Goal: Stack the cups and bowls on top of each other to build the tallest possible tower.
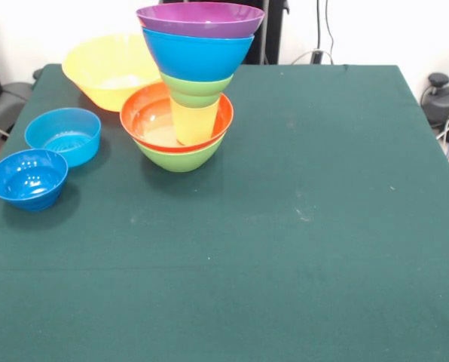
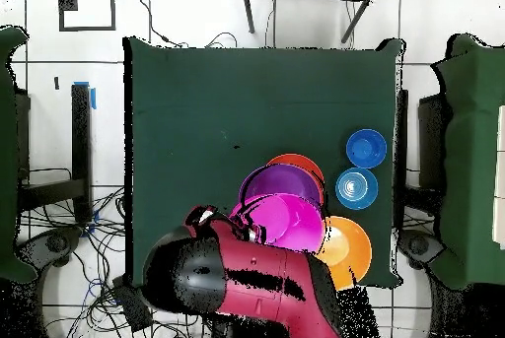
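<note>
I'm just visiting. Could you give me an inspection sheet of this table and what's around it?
Surface: dark green table cloth, a few pale specks.
Job's things: tower of glossy plastic, bottom up: green bowl, red-orange bowl, translucent yellow cup, small green bowl, blue bowl, purple bowl. Loose: large yellow-orange bowl, light-blue bowl, dark blue bowl. Overhead, a pink bowl shows by the arm; its support is hidden.
Clutter: nothing seen.
Grippers: one seen overhead, on the red and black arm, by the pink bowl.
Cables: on the floor.
Surroundings: pale floor.
</note>
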`<state>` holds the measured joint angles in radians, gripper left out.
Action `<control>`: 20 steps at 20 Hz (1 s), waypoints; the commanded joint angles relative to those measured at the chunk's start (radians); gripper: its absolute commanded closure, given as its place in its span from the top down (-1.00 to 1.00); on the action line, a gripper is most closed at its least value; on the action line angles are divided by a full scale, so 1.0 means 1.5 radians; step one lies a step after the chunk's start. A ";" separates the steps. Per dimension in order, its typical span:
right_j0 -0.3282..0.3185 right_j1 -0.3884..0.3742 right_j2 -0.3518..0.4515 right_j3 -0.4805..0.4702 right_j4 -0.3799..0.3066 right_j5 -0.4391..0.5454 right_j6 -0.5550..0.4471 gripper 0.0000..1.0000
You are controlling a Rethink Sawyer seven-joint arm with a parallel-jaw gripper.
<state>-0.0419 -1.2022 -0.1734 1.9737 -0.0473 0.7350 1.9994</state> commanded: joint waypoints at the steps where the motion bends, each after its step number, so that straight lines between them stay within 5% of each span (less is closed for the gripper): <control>1: -0.001 -0.021 0.026 0.017 -0.065 -0.015 -0.030 -1.00; 9: 0.023 -0.003 0.027 -0.032 -0.076 0.050 0.022 -1.00; 20: 0.024 0.064 0.040 -0.083 -0.103 0.024 0.037 -1.00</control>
<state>-0.0202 -1.2118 -0.1735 1.9070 -0.1237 0.7353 1.9994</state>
